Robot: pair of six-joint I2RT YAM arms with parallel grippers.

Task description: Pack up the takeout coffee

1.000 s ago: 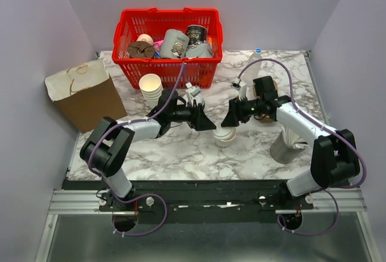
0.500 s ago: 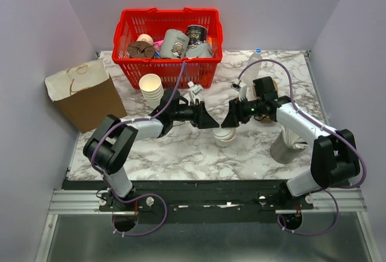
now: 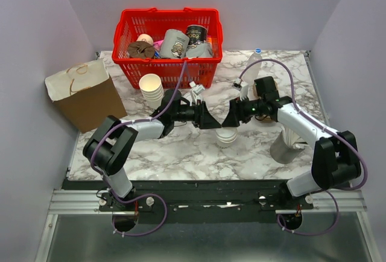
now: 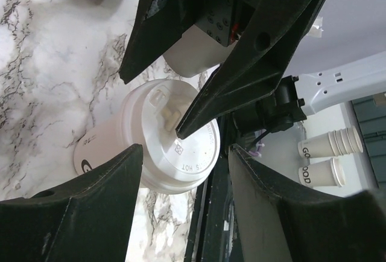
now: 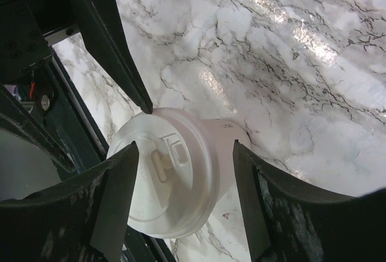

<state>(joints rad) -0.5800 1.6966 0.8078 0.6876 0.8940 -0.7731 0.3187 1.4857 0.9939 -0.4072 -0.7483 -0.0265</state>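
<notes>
Both grippers are drawing closer together over the middle of the marble table (image 3: 181,153) than a second ago. The left gripper (image 3: 210,121) and the right gripper (image 3: 230,119) are now facing each other nearly tip to tip, directly above the takeout coffee cup (image 3: 226,136). The cup itself is shifting slightly to the right between frames.

The cup is standing upright on the table with its white lid (image 5: 163,180) seated on top. In the left wrist view, the left fingers (image 4: 96,207) are spread wide, with the lidded cup lying in the gap between them and nothing pinched. In the right wrist view, the right fingers (image 5: 117,201) are likewise spread apart to either side of the lid. One tip of each opposing gripper is reaching the lid; whether it is pressing or only hovering cannot be told.

Judging from this, the arms are converging for a lid check or a grasp, and no hold is being made yet. The open brown paper bag (image 3: 81,96) is sitting well apart at the table's left edge, so packing is not yet begun. The red basket (image 3: 123,35) and the stack of paper cups (image 3: 151,87) are standing behind.
</notes>
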